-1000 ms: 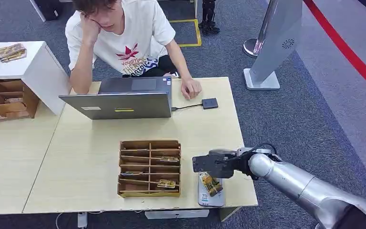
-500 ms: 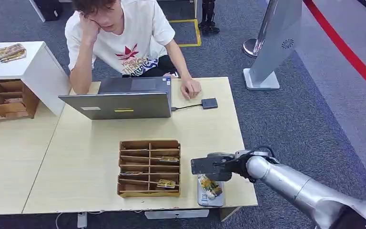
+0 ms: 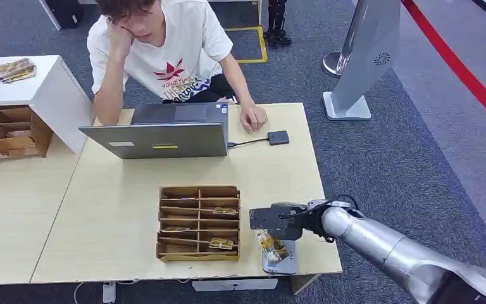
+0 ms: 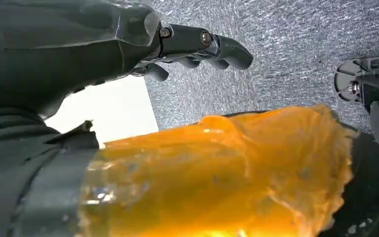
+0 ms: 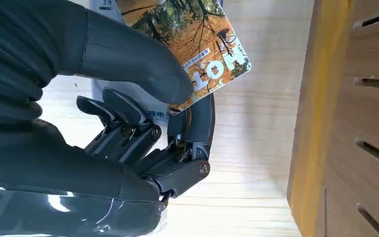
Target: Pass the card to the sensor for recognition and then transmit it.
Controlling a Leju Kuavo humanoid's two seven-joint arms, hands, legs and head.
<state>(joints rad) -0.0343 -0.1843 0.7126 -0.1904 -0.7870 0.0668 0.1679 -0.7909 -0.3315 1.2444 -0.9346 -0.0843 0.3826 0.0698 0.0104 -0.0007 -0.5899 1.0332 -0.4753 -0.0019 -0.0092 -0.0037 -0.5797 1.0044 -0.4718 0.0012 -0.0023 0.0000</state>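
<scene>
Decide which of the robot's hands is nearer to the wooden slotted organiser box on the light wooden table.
Right. The right hand hovers just beside the wooden slotted organiser box, pinching the orange picture card. The left hand hangs over grey carpet, away from the tabletop.

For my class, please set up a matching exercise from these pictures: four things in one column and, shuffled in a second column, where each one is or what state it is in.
Things:
1. card
2. laptop
3. wooden slotted organizer
4. small black box on a cable

Places or states:
A. near the seated person's hand
B. open, in front of the person
C. pinched by the right hand
D. beside that hand, mid-table

Pairs: 1-C, 2-B, 3-D, 4-A
</scene>
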